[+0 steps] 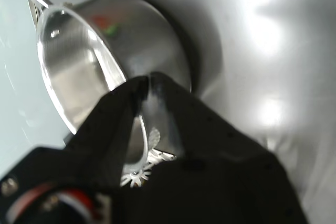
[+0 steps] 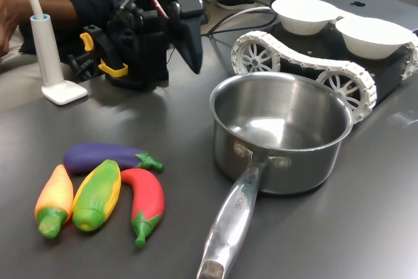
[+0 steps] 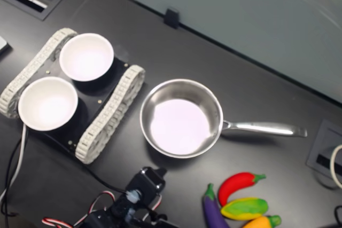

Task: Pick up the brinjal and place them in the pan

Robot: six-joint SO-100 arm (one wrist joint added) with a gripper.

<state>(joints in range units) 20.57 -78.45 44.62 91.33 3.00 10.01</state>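
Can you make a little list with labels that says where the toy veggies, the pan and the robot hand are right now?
brinjal: purple toy lying on the table, at the back of the veggie row in the first exterior view, outside the pan
pan: steel saucepan, nothing inside, handle toward the first exterior view's bottom
other veggies: orange one, corn, red chilli, side by side
gripper: black, raised, apart from the veggies, holding nothing; open or shut unclear
white bowls: two on a tracked vehicle
table: dark grey
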